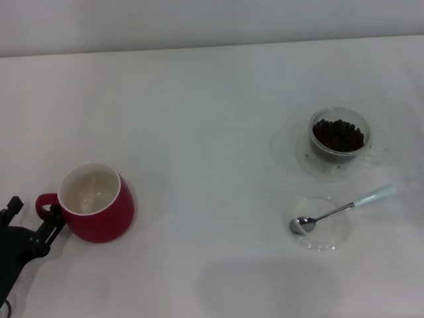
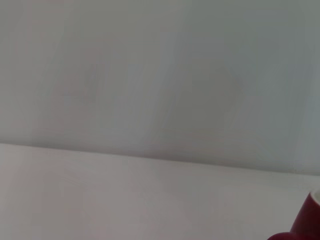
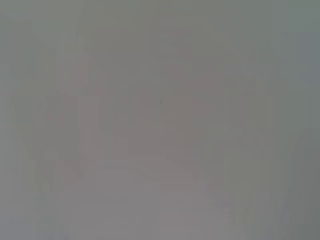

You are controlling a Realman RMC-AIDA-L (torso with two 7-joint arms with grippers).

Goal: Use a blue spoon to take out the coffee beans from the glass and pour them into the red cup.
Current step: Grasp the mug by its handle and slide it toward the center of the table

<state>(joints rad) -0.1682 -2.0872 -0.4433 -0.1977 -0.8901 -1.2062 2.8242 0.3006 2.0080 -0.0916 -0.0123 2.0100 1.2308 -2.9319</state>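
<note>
A white table (image 1: 199, 99) meets what seems a pale wall (image 1: 199, 20).

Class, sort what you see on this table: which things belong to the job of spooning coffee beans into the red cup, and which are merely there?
For the job: blue spoon, coffee beans, glass, red cup, left gripper beside the cup's handle.

Merely there: flat clear dish under the spoon's bowl, white table.

White table (image 1: 199, 119) — red cup (image 1: 99, 205), glass (image 1: 338, 142)
</note>
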